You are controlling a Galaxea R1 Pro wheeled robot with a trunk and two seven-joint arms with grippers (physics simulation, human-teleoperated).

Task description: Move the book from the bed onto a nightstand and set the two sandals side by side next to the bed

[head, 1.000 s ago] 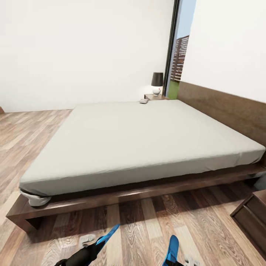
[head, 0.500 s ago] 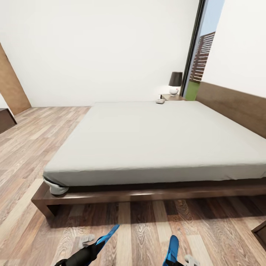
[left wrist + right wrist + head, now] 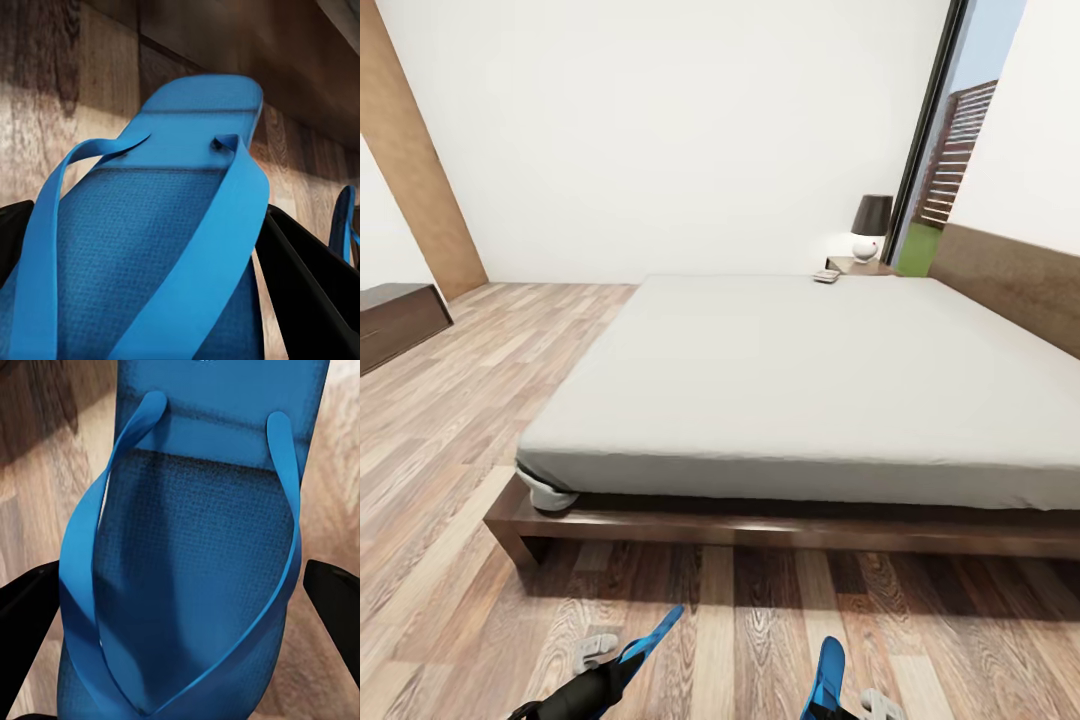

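Observation:
Each of my grippers holds one of the two blue sandals. In the head view the left gripper is shut on a sandal, and the right gripper is shut on the other sandal, both low over the wood floor in front of the bed. The left wrist view has black fingers on either side of its sandal. The right wrist view has the same around its sandal. A small flat thing, likely the book, lies at the bed's far corner beside the nightstand.
A black-shaded lamp stands on the nightstand. A long low dark cabinet and a tan door are at the left. A tall window is behind the headboard. Open floor stretches left of the bed.
The whole head view has swung, so the bed sits further right in the picture and the door and low cabinet have come into sight. Both sandals stay held as before.

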